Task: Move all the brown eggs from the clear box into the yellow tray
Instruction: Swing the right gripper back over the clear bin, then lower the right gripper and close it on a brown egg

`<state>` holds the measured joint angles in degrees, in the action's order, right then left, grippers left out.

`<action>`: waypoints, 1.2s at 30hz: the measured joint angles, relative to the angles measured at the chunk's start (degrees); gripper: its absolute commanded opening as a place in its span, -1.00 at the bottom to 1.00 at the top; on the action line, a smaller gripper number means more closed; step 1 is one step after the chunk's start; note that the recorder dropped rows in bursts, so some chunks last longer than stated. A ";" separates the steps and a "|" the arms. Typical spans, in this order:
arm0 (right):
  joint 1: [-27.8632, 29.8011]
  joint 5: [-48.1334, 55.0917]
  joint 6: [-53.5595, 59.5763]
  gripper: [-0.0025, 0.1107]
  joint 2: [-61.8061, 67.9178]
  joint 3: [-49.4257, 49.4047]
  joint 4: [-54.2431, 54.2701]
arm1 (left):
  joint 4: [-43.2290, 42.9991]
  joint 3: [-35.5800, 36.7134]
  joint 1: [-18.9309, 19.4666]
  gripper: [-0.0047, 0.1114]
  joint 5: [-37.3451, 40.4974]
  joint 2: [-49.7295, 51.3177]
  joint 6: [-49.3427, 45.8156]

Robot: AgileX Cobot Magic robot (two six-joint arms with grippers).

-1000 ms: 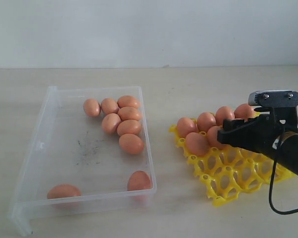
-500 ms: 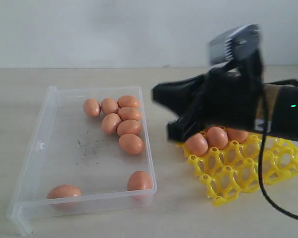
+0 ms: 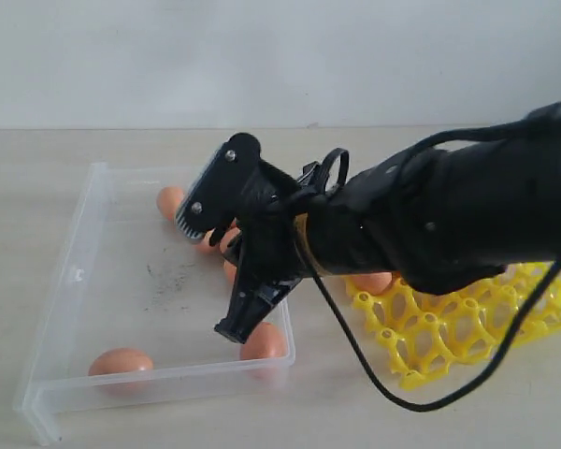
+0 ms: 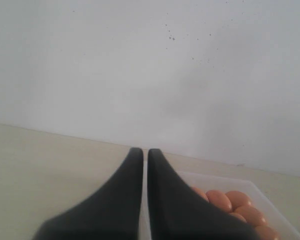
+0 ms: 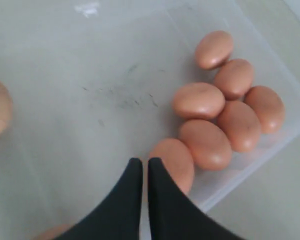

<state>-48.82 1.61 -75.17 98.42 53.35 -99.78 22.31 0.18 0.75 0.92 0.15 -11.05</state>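
**Shut right gripper over the egg box, one egg just off its tips**

A black robot arm reaches in from the right, across a pale table (image 3: 37, 159), and leans down over a clear box (image 3: 131, 299). The right gripper (image 3: 232, 329) has its two fingers pressed together and carries nothing.

Several brown eggs (image 5: 198, 100) lie huddled on the box floor on the side next to the tray. Two more lie apart along the near wall. The yellow tray (image 3: 449, 327) sits just right of the box, partly hidden behind the arm, with at least one egg showing in it.

In the right wrist view, the nearest egg (image 5: 172, 162) is the end one of the huddle. It lies just to one side of the fingertips, and its long axis runs roughly along the fingers. My judgement is that the fingers must part and shift sideways to straddle it.

The left gripper (image 4: 141, 151) is also closed and empty. It sits back from the box, so the right arm is the nearer one.

I can see no label or writing, only dark scuffs on the box floor.
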 measured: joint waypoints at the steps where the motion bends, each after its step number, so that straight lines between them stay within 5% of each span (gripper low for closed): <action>1: -0.52 3.08 2.77 -0.94 1.37 0.54 -0.01 | 0.00 0.00 0.00 -0.85 0.00 0.00 0.00; 10: -9.92 40.77 58.39 -0.94 11.86 6.63 -0.10 | 0.00 0.00 0.00 -0.85 0.00 0.00 0.00; 13: -11.44 45.86 58.90 -0.96 14.33 12.70 2.98 | 0.00 0.00 0.00 -0.85 0.00 0.00 0.00; 15: -11.59 48.13 59.48 -0.96 15.89 20.85 16.07 | 0.00 0.00 0.00 -0.85 0.00 0.00 0.00; 20: -3.87 56.22 74.79 -0.95 19.45 41.94 73.33 | 0.00 0.00 0.00 -0.85 0.00 0.00 0.00; 23: 1.83 61.15 79.39 -0.73 22.03 48.93 93.57 | 0.00 0.00 0.00 -0.85 0.00 0.00 0.00; 28: 4.78 62.48 83.08 0.07 24.41 52.89 101.81 | 0.00 0.00 0.00 -0.85 0.00 0.00 0.00; 36: 4.79 63.32 87.17 -0.13 30.99 53.23 100.60 | 0.00 0.00 0.00 -0.85 0.00 0.00 0.00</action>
<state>-44.04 64.93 12.00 129.41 106.58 0.82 22.31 0.18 0.75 0.92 0.15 -11.05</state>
